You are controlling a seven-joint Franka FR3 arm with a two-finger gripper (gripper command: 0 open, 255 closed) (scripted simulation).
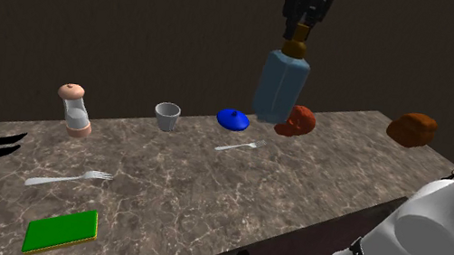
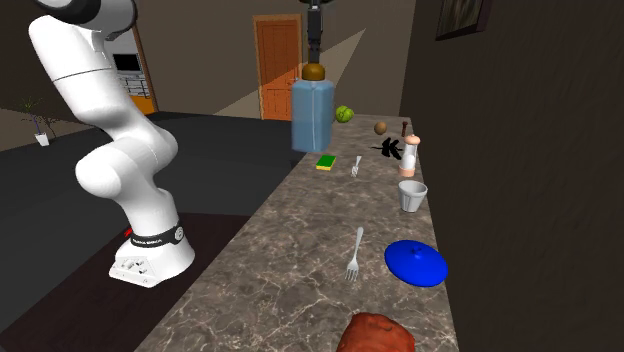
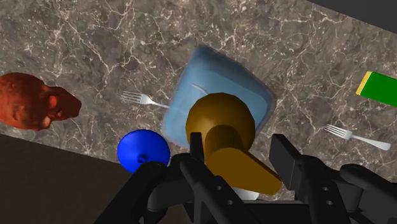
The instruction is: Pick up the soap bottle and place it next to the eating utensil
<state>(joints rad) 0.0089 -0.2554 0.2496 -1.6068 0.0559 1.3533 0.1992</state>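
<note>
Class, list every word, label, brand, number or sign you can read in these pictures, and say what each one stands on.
No text can be read here.
On the black band round the foot of the arm: a line of white lettering, too small to read.
On the soap bottle and the blue lid: no label or marking.

The shoulder camera is looking down across the bench (image 1: pixel 206 201) from beside the arm (image 1: pixel 441 216). The second exterior camera is sighting along its length. The wrist camera is looking straight down, close above; all are sharing the fork (image 1: pixel 241 146) by the blue lid (image 1: pixel 234 119).
</note>
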